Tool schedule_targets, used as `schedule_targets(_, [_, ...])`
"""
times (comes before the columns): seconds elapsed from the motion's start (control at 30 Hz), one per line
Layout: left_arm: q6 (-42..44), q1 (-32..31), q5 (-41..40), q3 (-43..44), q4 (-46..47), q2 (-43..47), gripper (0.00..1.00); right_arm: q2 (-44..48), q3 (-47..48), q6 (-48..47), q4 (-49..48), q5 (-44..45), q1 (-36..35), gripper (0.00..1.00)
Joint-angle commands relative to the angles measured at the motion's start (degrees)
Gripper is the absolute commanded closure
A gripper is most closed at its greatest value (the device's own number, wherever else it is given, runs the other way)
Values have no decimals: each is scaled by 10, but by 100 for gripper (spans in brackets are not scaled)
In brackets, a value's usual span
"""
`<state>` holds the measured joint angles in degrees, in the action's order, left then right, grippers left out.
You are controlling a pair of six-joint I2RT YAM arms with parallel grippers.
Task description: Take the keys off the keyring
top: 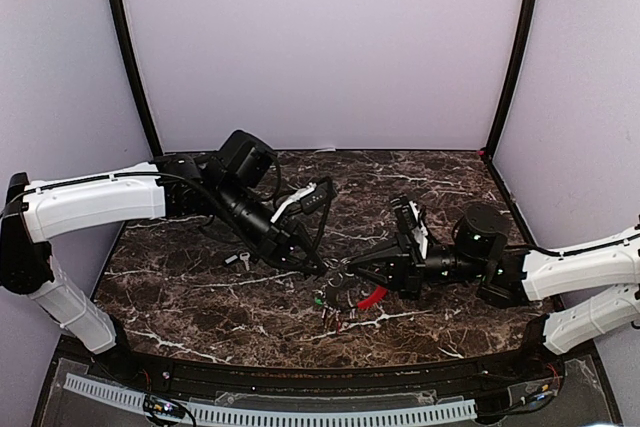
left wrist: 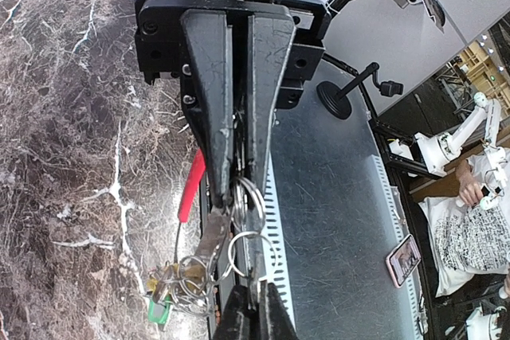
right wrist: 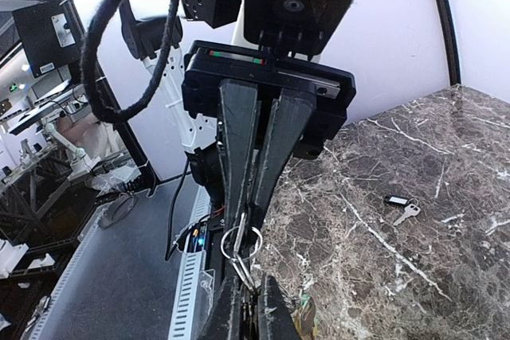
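The left arm (top: 95, 202) and right arm (top: 585, 265) have white shells over black joints and round black motors. The left gripper (left wrist: 239, 185) has two long, scuffed black wedge fingers (left wrist: 209, 77) with small screws (left wrist: 187, 99). The right gripper (right wrist: 251, 211) has a red-and-green strip (right wrist: 239, 56) on its black mount, and a fuzzy black cable (right wrist: 100, 37) loops beside it.

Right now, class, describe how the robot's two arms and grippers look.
The left arm and right arm have white shells with black joints. The left gripper and right gripper are black, each with two long tapering fingers. A braided black cable shows in the right wrist view.
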<state>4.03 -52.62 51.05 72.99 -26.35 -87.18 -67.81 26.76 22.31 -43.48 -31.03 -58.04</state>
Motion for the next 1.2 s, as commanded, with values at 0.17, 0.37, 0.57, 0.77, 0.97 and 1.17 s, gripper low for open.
schedule_targets(0.17, [-6, 15, -16, 1, -2, 32, 100, 25, 26, -109, 112, -14, 2, 100])
schedule_targets(0.37, [-3, 15, -10, 12, -7, 21, 100, 24, 62, -172, 214, 11, -4, 100])
schedule_targets(0.57, [2, 16, -6, 21, -9, 11, 100, 9, 96, -221, 287, 63, -21, 100])
schedule_targets(0.77, [2, 15, 7, 25, -2, 0, 100, -27, 125, -248, 316, 99, -51, 100])
schedule_targets(0.97, [-13, 17, 27, 9, 26, -4, 100, -62, 130, -243, 278, 114, -75, 100])
schedule_targets(1.17, [-26, 20, 48, -8, 51, -11, 100, -79, 99, -200, 189, 77, -78, 100])
